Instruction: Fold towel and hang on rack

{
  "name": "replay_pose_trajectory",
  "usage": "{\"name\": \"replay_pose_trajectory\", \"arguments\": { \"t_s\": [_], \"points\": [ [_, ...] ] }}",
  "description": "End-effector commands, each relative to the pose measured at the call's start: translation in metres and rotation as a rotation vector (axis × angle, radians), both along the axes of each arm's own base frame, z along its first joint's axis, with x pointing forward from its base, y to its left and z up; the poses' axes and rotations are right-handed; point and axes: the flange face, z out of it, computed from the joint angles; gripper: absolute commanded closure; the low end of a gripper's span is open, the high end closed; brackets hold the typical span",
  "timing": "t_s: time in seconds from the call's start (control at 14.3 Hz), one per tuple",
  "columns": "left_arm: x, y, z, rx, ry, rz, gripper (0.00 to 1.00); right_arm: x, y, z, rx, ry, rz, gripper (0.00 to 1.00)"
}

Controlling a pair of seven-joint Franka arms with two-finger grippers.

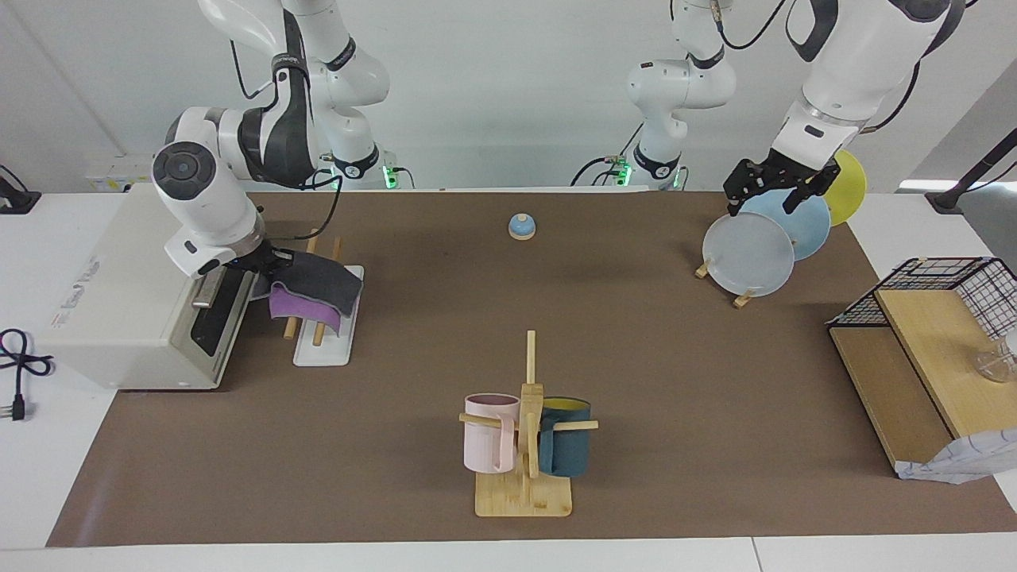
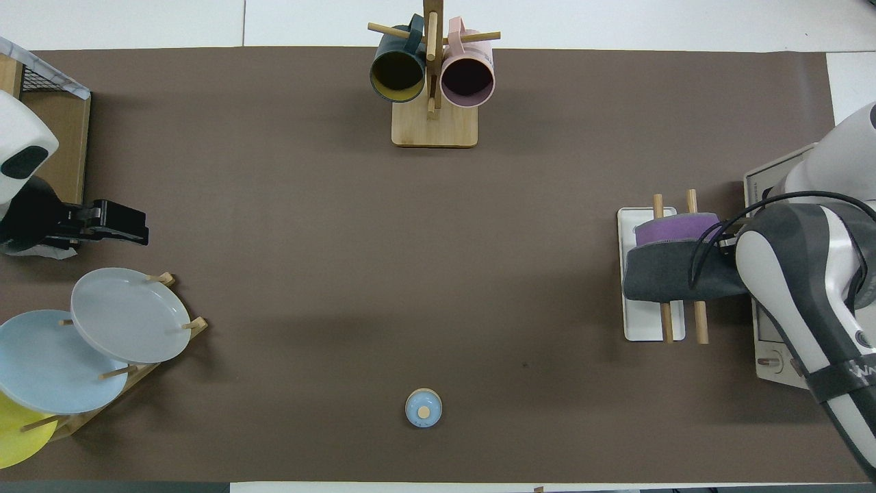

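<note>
The towel (image 1: 322,282), dark grey outside with a purple face (image 1: 295,304) showing, lies folded over the two wooden rods of the rack (image 1: 322,349) at the right arm's end of the table. It shows in the overhead view too (image 2: 667,281), across the rack (image 2: 647,329). My right gripper (image 1: 272,260) is at the towel's edge beside the white box, and the cloth runs into it; its fingers are hidden. My left gripper (image 1: 761,205) hangs open and empty over the plate stand, and it shows in the overhead view (image 2: 126,229).
A white box appliance (image 1: 119,294) stands right beside the rack. A plate stand with plates (image 1: 748,254), a blue bell (image 1: 521,227), a mug tree with two mugs (image 1: 526,429), and a wire-and-wood shelf (image 1: 929,318) with a patterned cloth (image 1: 961,465) also stand on the brown mat.
</note>
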Motion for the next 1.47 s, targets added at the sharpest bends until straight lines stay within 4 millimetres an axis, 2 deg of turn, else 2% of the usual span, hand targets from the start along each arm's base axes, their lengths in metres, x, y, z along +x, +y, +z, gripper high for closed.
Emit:
{"name": "replay_pose_trajectory", "arguments": {
  "t_s": [0.0, 0.07, 0.14, 0.35, 0.7, 0.84, 0.91, 1.12, 1.33, 1.4],
  "points": [
    [0.000, 0.001, 0.009, 0.015, -0.012, -0.005, 0.00, -0.009, -0.002, 0.002, -0.009, -0.018, 0.027, 0.76],
    [-0.001, 0.003, 0.014, 0.013, -0.023, -0.005, 0.00, -0.009, -0.003, 0.002, -0.007, -0.018, 0.026, 0.43],
    [-0.005, 0.001, 0.018, 0.013, -0.033, -0.010, 0.00, -0.008, -0.003, 0.004, -0.007, -0.022, 0.027, 0.00],
    [-0.007, 0.003, 0.019, 0.013, -0.033, -0.007, 0.00, -0.004, -0.002, 0.008, -0.006, -0.031, 0.026, 0.00],
    [-0.008, 0.004, 0.019, 0.015, -0.031, -0.004, 0.00, 0.010, 0.007, 0.043, 0.002, -0.065, 0.029, 0.00],
    [-0.008, 0.005, 0.018, 0.015, -0.028, -0.001, 0.00, 0.018, 0.013, 0.073, 0.041, -0.059, 0.006, 0.00],
    [-0.008, 0.007, 0.018, 0.014, -0.029, 0.004, 0.00, 0.018, 0.016, 0.092, 0.069, -0.057, -0.013, 0.00],
    [-0.007, 0.010, 0.018, 0.015, -0.029, 0.009, 0.00, 0.013, 0.018, 0.131, 0.085, -0.110, -0.014, 0.00],
    [-0.007, 0.010, 0.018, 0.015, -0.029, 0.009, 0.00, 0.013, 0.012, 0.189, 0.090, -0.103, -0.037, 0.00],
    [-0.007, 0.010, 0.018, 0.015, -0.029, 0.009, 0.00, 0.016, 0.014, 0.192, 0.083, -0.097, -0.033, 0.00]
  ]
}}
